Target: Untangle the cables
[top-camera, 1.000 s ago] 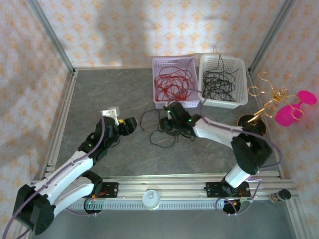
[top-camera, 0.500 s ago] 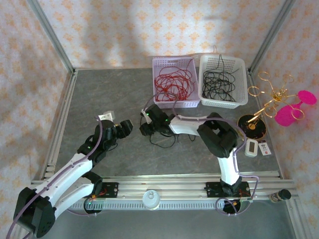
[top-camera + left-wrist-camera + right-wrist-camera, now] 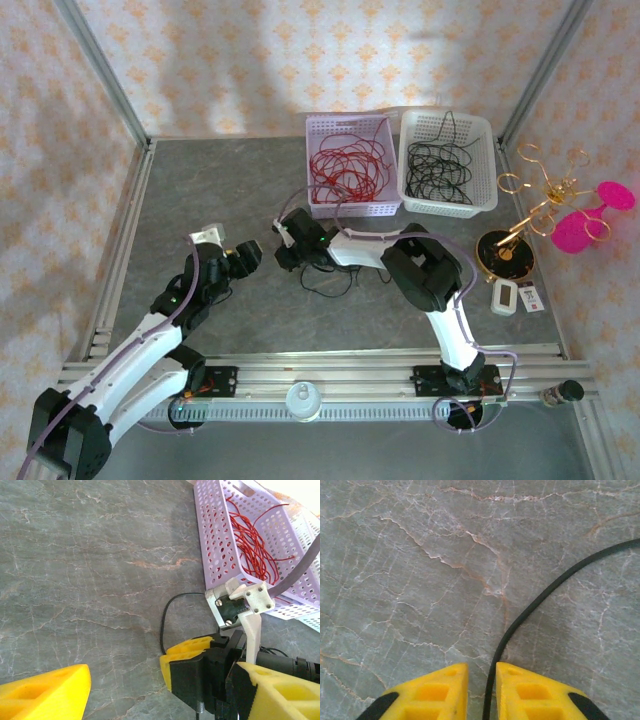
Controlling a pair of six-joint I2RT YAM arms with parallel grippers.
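2 grippers: the right one low, the left one higher, both over the grey table [image 3: 200,190], on the near side of the lilac basket [image 3: 365,209], off its left front corner.
lilac basket: at the far side of the table, open top, slotted walls.
red cables [image 3: 345,168]: a loose bundle of thin loops lying inside the lilac basket.
black bundle [image 3: 440,165]: curly black cables lying inside the white basket [image 3: 450,208], which stands just beside the lilac basket on its right.
loose black cables [image 3: 545,594]: a small tangle flat on the table just in front of the lilac basket's near wall, partly hidden under the right arm [image 3: 420,265]; 1 strand arcs out past the basket's left front corner.
right gripper [image 3: 481,670]: stretched leftward along the front of the lilac basket, tips close to the table. Its 2 yellow fingers stand close together with a narrow gap, and 1 black strand runs through that gap along the right finger's inner edge. Whether the strand is pinched cannot be told.
left gripper [image 3: 250,258]: further left of the lilac basket than the right gripper and near it; fingers spread wide, gripping nothing.
gold wire stand [image 3: 545,200]: well to the right of the lilac basket, beyond the white basket, carrying 2 pink discs [image 3: 583,231].
small white device [image 3: 505,297]: on the table to the right of the lilac basket and nearer the arm bases, a white tag [image 3: 530,298] just beside it.
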